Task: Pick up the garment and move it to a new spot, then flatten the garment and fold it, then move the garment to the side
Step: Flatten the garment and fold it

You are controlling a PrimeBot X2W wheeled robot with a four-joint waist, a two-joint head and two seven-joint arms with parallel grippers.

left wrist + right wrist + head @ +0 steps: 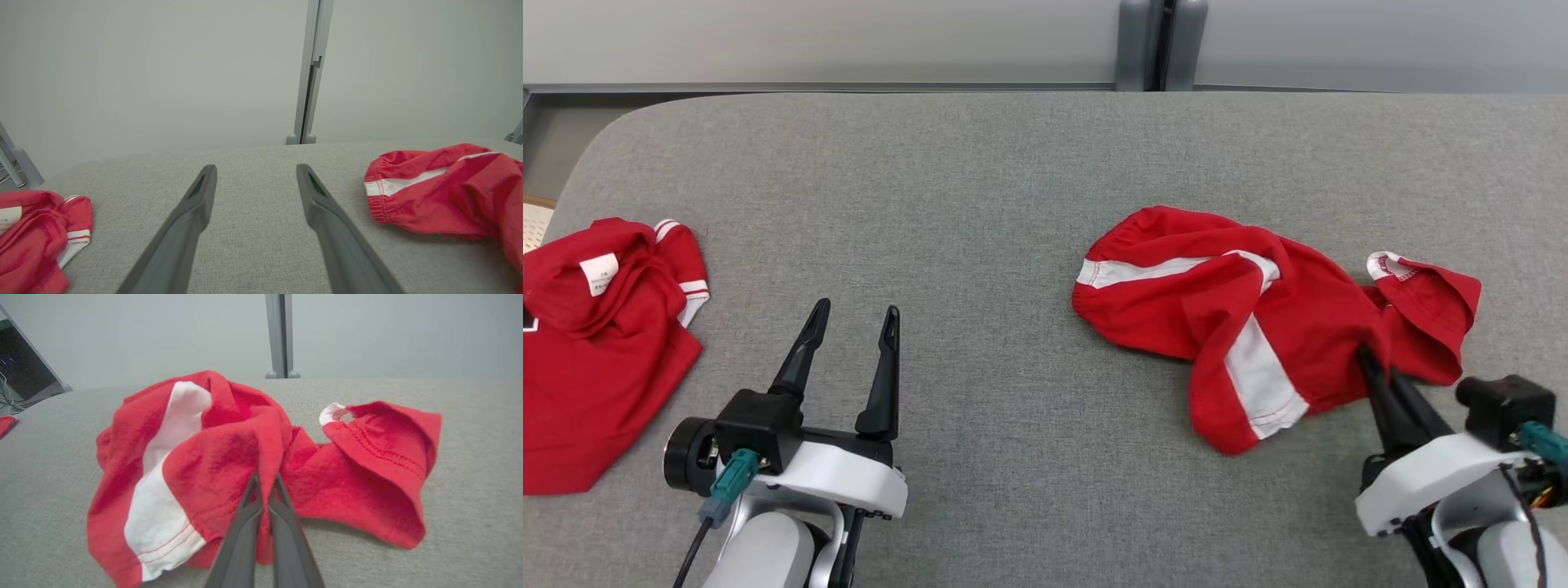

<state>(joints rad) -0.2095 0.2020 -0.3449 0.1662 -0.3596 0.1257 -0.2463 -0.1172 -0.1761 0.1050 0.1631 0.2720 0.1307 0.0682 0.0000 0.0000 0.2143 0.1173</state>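
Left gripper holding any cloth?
No, the left gripper is open over bare table, apart from the shorts and the shirt.

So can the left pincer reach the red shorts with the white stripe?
Probably yes. The left pincer is open and holds nothing, and bare grey surface lies between it and the red shorts, with nothing in the way. The right pincer is shut on their near edge.

Our right gripper [1368,359]: pinched on the red garment [1168,314].
Our left gripper [858,314]: fingers spread over the grey table [980,204].
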